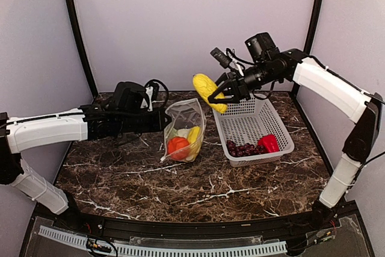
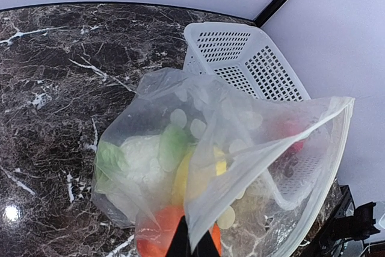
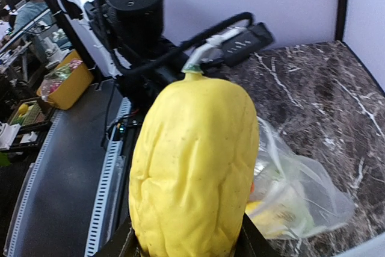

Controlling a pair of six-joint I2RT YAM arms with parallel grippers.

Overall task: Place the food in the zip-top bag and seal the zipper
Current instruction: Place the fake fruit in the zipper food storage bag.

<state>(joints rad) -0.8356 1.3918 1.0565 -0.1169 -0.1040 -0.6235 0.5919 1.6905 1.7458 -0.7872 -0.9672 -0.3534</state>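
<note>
The clear dotted zip-top bag (image 1: 183,129) stands on the table, its mouth held up by my left gripper (image 1: 167,118), which is shut on its edge (image 2: 194,242). Inside lie the white lumpy vegetable (image 2: 141,154), a yellow oblong (image 1: 194,135) and the orange-red round one (image 1: 178,147). The whitish zipper strip (image 2: 334,148) runs along the open mouth. My right gripper (image 1: 224,95) is shut on the second yellow oblong (image 3: 192,167), held in the air above the bag's mouth. The red pepper (image 1: 268,143) and dark purple grapes (image 1: 243,148) lie in the basket.
The white mesh basket (image 1: 252,126) stands right of the bag, close to it; it also shows in the left wrist view (image 2: 240,58). Dark marble table (image 1: 180,185) spreads in front. Black frame posts stand at the back corners.
</note>
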